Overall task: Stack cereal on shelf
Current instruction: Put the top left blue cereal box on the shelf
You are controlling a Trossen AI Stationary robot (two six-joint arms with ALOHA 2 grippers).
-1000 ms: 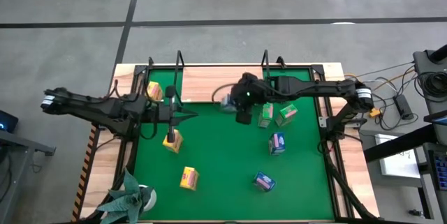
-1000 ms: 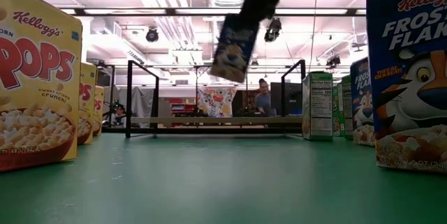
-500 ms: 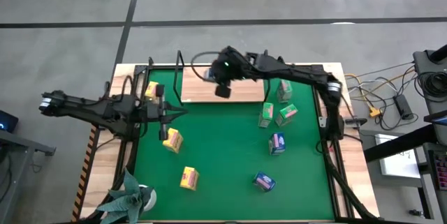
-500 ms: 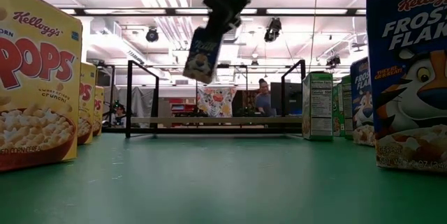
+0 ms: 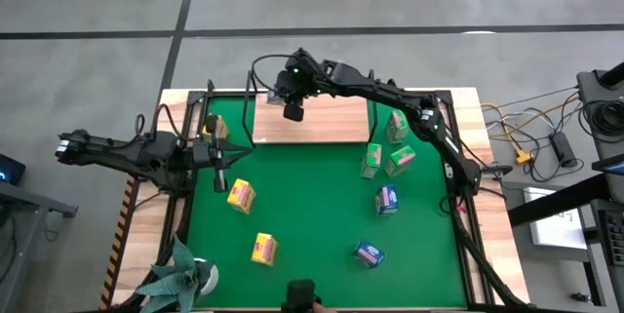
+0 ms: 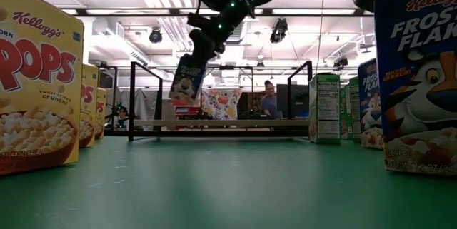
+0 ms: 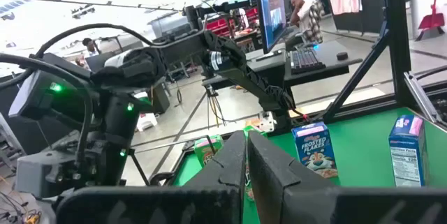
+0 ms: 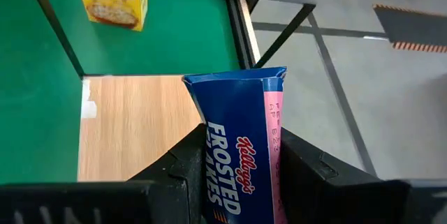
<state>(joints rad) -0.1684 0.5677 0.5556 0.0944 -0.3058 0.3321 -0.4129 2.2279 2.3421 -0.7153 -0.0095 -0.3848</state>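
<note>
Task status: early stage. The shelf (image 5: 310,121), a light wooden board with black wire uprights at its ends, lies at the 12 o'clock edge of the green mat (image 5: 312,215), and its surface shows no box resting on it. The right pincer (image 5: 292,101) grips one blue cereal box (image 8: 241,147) between its fingers and holds it in the air over the shelf's 9 o'clock end; in the low view this box (image 6: 187,79) hangs tilted above the board, not touching it. Judged from this, the first placement is in progress and the remaining boxes are still to be moved. The left pincer (image 5: 222,152) is closed on nothing and waits over the mat near 9 o'clock. Remaining stock in the high view: yellow-orange boxes at 9 o'clock (image 5: 241,195), at 7 o'clock (image 5: 263,249), and one beside the left arm (image 5: 214,127), partly hidden by it; three green boxes clustered at 2 o'clock (image 5: 397,160); a blue box at 3 o'clock (image 5: 387,199) and another at 5 o'clock (image 5: 368,254). Obstructions: the wire upright (image 5: 253,94) stands just beside the held box, so the descent calls for clearance from it. A potted plant (image 5: 185,276) stands at the bench's 7 o'clock corner, well apart from the work. A person is visible in the room beyond the shelf.
</note>
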